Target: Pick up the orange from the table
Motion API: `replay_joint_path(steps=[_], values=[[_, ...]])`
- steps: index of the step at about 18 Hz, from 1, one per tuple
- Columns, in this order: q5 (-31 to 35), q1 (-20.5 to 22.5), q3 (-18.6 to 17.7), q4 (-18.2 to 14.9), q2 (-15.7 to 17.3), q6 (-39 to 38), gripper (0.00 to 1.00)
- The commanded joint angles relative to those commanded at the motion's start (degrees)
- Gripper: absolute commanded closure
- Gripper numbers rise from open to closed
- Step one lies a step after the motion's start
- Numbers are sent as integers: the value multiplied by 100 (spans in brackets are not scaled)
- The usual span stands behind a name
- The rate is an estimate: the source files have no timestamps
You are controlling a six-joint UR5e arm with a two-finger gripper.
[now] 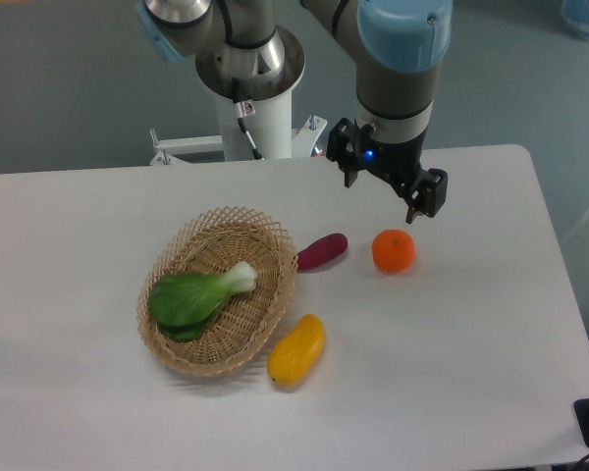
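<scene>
Starting from the near edge of the table (452, 392), I see a yellow mango-like fruit (296, 349) lying just beside the rim of a woven basket (182, 355). A leafy green vegetable (196, 296) rests inside the basket. Further back, a purple oblong vegetable (322, 251) lies against the basket's far right rim. The orange (394, 250) sits on the bare table to the right of that purple piece, near it but not touching.

Beyond the orange, the gripper (391, 186) hangs above the table, and in this view it looks set a little behind the fruit rather than around it. The jaws stand apart, though the fingers are dark and foreshortened from this angle. Nothing is between them that I can see.

My worry is the descent. With one fixed camera I judge depth poorly, so a finger could land on top of the orange and send it rolling. Being round and smooth, it would run freely on this table, perhaps into the purple vegetable. Closing off-centre could also squeeze it out sideways.
</scene>
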Motion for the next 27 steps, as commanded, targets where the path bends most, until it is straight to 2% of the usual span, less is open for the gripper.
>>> replay_joint_path(steps=[6, 11, 13, 16, 18, 20, 24, 27], values=[[-123, 26, -35, 17, 17, -17, 0], [-219, 26, -377, 544, 17, -61, 0], [-299, 35, -710, 929, 70, -158, 0], [-246, 26, -878, 1072, 61, -71, 0], [-229, 35, -1018, 1090, 44, 392, 0], [-229, 122, -1290, 1116, 26, 1339, 0], [-237, 439, -1617, 1563, -9, 2756, 0], [-264, 711, -1906, 1757, -114, 3680, 0]])
